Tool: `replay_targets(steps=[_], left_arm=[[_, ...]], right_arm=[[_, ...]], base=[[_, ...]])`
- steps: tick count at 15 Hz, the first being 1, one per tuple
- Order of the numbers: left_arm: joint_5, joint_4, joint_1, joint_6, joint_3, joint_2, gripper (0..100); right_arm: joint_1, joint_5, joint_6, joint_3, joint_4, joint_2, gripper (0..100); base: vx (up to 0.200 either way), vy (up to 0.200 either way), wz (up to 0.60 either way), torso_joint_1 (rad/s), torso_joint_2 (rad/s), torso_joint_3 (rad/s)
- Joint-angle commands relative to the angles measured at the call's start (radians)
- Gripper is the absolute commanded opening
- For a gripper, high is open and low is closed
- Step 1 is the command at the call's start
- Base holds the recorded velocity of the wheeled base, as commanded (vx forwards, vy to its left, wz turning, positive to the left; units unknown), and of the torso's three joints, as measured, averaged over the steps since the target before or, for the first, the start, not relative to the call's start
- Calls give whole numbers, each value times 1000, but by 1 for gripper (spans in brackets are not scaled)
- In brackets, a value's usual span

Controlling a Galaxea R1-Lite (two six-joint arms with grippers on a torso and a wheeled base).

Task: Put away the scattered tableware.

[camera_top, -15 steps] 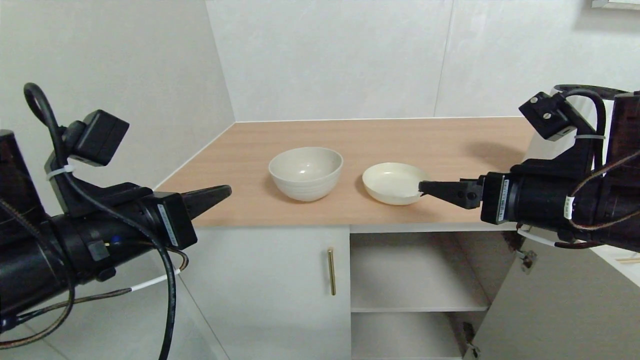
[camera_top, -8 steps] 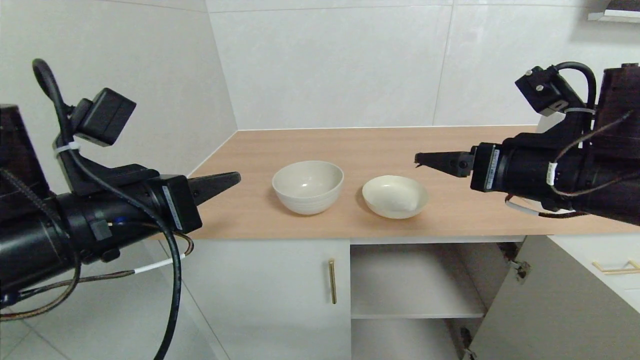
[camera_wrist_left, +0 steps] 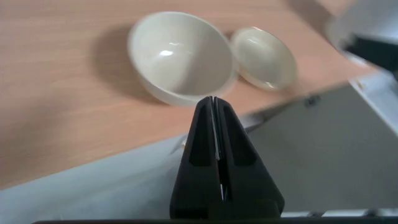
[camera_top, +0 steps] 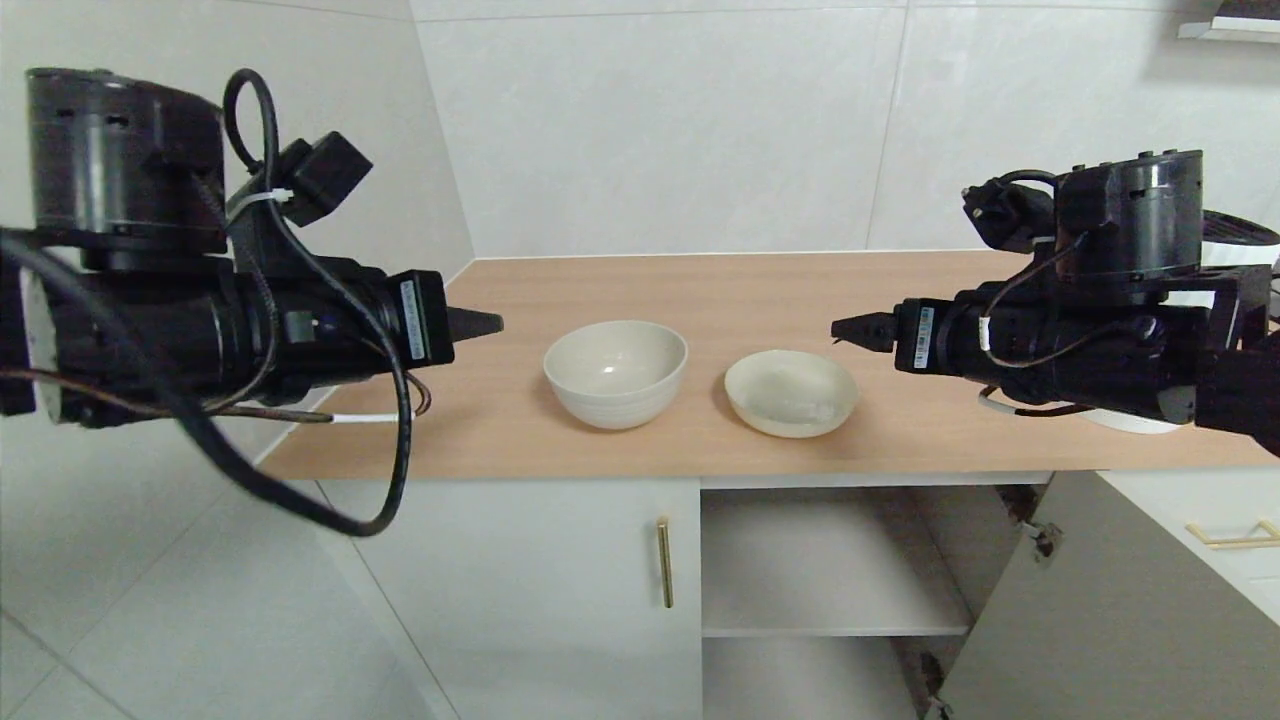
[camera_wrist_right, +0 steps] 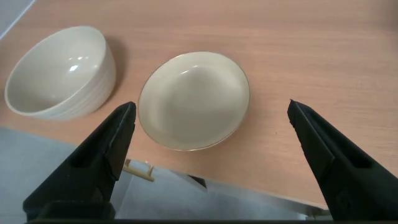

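Nothing seems stored yet: deep bowl (camera_top: 615, 372) and shallow bowl (camera_top: 791, 392) sit on the counter (camera_top: 760, 290) above the open cabinet (camera_top: 830, 560), left gripper (camera_top: 488, 322) closed and empty, right gripper (camera_top: 848, 328) spread wide.

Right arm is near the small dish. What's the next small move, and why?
Probably lower the right gripper to the nearest rim of the small dish. Its jaws stand open and empty, the dish sits free on the counter just below them, and the open cabinet is underneath.

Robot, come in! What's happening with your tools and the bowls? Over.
Copy. Both empty: left tool shut, right tool open. On counter, untouched: bowl and dish. Below, cupboard open.
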Motion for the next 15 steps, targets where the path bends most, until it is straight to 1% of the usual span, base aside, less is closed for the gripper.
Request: replay_targets(steps=[1,2,3,4,6,7,8,9,10,12,15], left_arm=[[68,157,2,-124,-245,191,0],[94,218,2,-160,-346,253,0],[102,237,2,-172,-368,268,0],[128,279,2,-207,-403,319,0],[142,278,2,-207,-414,345,0],[176,276,1,-206,-414,346,0],[219,276,1,-197,-414,346,0],[246,276,1,-177,-414,348,0],[262,275,1,-171,-414,349,100],[266,275,1,-171,-414,349,100],[271,275,-5,-169,-426,402,100]], right_arm=[[4,-5,0,10,-2,-18,100],[4,-6,2,20,-2,-26,100],[4,-6,2,21,-2,-29,100],[4,-5,2,21,-2,-31,100],[4,-5,2,24,-2,-29,100],[4,-5,0,29,-2,-28,100],[4,-5,0,29,-2,-28,100],[4,-5,0,29,-2,-28,100],[4,-3,0,29,-2,-28,100],[6,-3,0,29,-3,-28,100],[6,-3,0,29,-3,-22,100]], base=[[0,0,0,0,0,0],[0,0,0,0,0,0],[0,0,0,0,0,0],[0,0,0,0,0,0],[0,0,0,0,0,0],[0,0,0,0,0,0],[0,0,0,0,0,0],[0,0,0,0,0,0],[0,0,0,0,0,0],[0,0,0,0,0,0],[0,0,0,0,0,0]])
